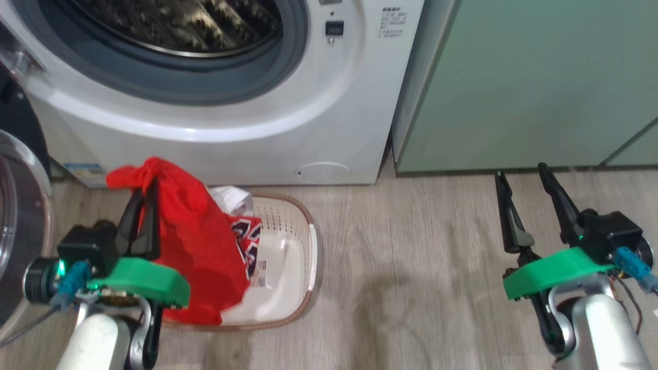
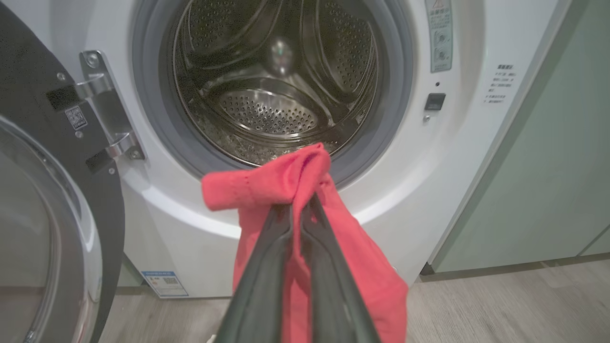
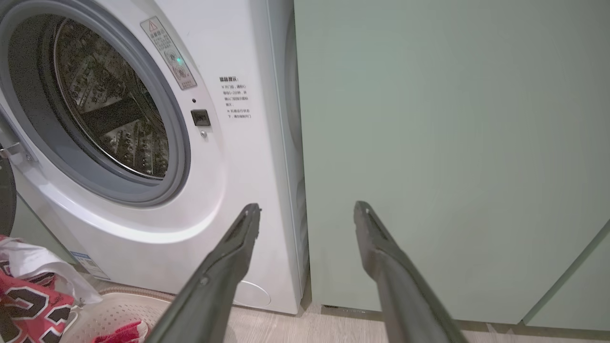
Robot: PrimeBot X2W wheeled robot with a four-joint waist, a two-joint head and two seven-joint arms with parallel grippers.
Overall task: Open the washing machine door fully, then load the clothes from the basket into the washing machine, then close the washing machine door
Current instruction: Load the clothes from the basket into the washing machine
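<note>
Left gripper point(image 1: 145, 194) nearly level, pinching clothes point(image 1: 200, 246); right gripper point(image 1: 521, 172) spread, empty.

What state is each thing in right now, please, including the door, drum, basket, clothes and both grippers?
Washing machine door: open, swung out to the left.
Drum: no clothes visible inside.
Left gripper: shut on a red garment, held up in front of the drum opening.
Right gripper: open, holding nothing.
Basket: upright, with clothes inside.
</note>
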